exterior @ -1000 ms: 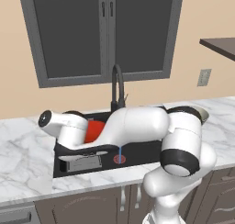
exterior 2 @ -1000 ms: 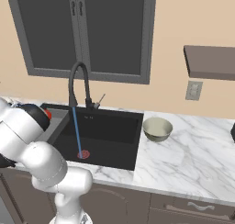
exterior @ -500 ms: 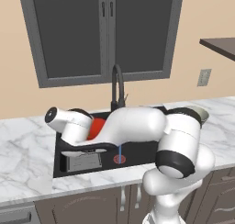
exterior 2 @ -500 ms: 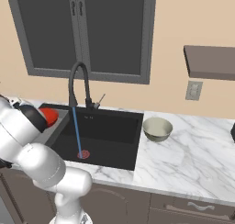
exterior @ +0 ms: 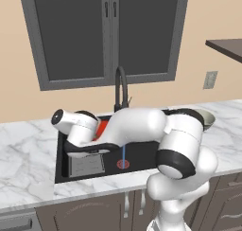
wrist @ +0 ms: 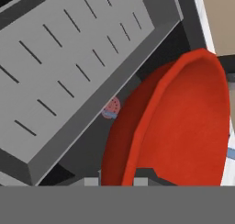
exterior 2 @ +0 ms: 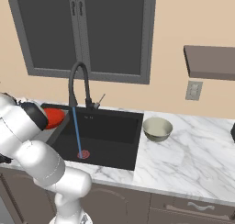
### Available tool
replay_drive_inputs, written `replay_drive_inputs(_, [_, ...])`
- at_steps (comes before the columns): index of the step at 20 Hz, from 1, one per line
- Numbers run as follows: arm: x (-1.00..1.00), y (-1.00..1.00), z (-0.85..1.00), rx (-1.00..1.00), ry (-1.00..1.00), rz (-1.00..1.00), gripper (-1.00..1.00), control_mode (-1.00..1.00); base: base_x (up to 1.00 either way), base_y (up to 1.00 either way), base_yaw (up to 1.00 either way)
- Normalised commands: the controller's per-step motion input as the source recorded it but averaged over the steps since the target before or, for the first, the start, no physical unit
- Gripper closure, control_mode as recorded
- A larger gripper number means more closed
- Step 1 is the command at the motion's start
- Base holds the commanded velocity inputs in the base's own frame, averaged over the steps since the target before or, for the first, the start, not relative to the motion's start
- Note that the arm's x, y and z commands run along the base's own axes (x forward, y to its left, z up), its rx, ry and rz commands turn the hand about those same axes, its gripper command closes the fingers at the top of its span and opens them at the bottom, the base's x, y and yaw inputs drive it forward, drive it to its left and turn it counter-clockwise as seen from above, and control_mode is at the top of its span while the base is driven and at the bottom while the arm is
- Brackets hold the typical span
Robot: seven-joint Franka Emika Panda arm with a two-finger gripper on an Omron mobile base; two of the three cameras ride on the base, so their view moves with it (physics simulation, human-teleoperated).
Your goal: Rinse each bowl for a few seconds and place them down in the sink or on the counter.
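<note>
Hand view: claw (wrist: 120, 181) clamped on red bowl's (wrist: 183, 126) rim, bowl tilted on edge.

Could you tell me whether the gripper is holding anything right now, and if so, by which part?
Yes: the gripper is closed on the red bowl, pinching its rim at the edge nearest the hand, over the sink.

Even, bright, soft light all round; faint shadow inside the sink (exterior: 64, 166), no glare, everything sharp, slightly pixelated.
</note>
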Motion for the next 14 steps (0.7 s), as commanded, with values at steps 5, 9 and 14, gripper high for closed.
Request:
replay_drive_inputs(5, [0.18, -0.29, -0.17, -0.03, 0.00, -0.03, 1.00, -1.00, 0.00, 0.00, 0.00])
replay_drive_inputs(9, [0.22, -0.24, -0.18, -0.03, 0.00, -0.02, 1.00, -1.00, 0.00, 0.00, 0.00])
replay_drive_inputs(14, [0.21, -0.23, -0.17, -0.04, 0.00, -0.02, 1.00, -1.00, 0.00, 0.00, 0.00])
